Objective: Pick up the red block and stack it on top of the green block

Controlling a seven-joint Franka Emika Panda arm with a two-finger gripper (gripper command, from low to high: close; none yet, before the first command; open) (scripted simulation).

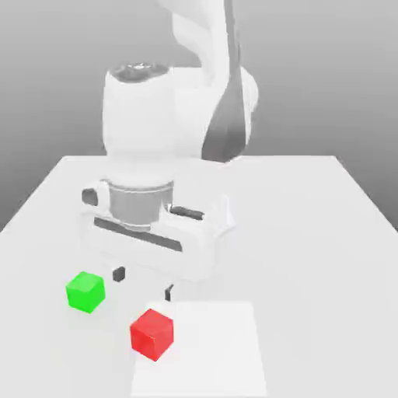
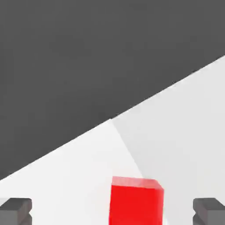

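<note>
On the white counter, near its front edge in the exterior view, the red block is sitting flat, partly on a brighter white square patch that is lying along that edge. Toward the exterior view's left and slightly farther back, the green block is resting well clear of the red one, with bare counter showing between them. Above and just behind the two cubes, the white arm is hanging over the counter with its hand pointing downward. The hand is standing wide open and is gripping nothing; its two dark fingertips are hovering apart above the surface, touching neither cube. In the hand view, the red block is appearing between the two spread fingertips, closer to one than the other.
</note>
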